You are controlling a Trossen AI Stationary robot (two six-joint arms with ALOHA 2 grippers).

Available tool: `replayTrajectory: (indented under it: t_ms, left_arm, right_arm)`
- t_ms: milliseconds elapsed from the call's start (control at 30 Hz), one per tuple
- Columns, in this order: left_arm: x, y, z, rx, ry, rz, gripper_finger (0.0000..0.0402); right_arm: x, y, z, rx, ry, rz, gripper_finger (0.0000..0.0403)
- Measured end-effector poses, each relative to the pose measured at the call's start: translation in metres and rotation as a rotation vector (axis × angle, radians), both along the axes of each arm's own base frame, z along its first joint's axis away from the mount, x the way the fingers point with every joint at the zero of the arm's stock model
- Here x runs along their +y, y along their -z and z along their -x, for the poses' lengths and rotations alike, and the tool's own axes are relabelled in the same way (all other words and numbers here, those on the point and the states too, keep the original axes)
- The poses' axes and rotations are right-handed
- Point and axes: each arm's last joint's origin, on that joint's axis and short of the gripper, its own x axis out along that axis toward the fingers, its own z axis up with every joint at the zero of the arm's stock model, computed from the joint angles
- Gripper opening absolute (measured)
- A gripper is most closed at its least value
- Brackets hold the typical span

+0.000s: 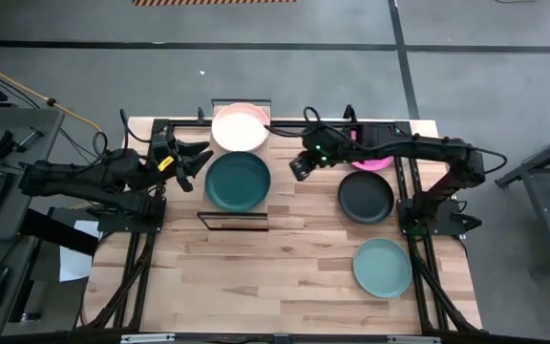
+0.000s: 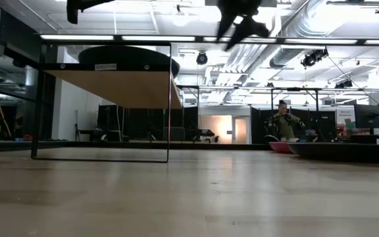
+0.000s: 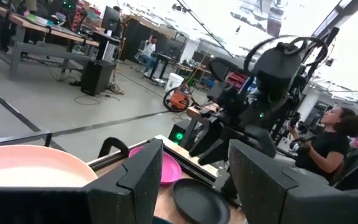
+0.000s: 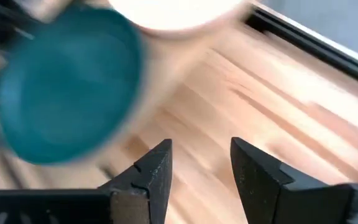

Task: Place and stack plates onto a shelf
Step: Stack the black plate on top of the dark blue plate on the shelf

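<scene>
The shelf (image 1: 234,221) stands left of the table's middle. On it lie the dark teal plate (image 1: 238,181) and, at the far end, the pale peach plate (image 1: 241,126). The magenta plate (image 1: 372,164) lies partly under my right arm. Nearer lie the black plate (image 1: 366,198) and the light blue-green plate (image 1: 383,267), both on the tabletop. No white plate shows. My left gripper (image 1: 201,158) hovers open just left of the teal plate. My right gripper (image 1: 296,170) hangs open in the air right of the shelf; its wrist view shows the teal plate (image 4: 67,87) below.
The black frame rails (image 1: 404,182) run along the table's left, right and far sides. In the low view the shelf (image 2: 110,85) stands raised on thin black legs with a dark plate (image 2: 127,56) on top. A seated person (image 3: 328,143) shows beyond the table.
</scene>
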Motion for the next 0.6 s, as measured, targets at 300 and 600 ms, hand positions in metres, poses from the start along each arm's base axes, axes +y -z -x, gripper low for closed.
replayTrajectory:
  t_ms: [300, 600]
  left_arm:
    - [0.000, 0.003, 0.000, 0.037, -0.002, -0.015, 0.0175]
    - [0.000, 0.003, 0.000, 0.036, -0.004, -0.014, 0.0175]
  right_arm:
    - [0.018, 0.014, 0.041, 0.402, 0.074, 0.099, 0.0145]
    - [0.031, 0.067, 0.093, 0.369, 0.186, -0.138, 0.0145]
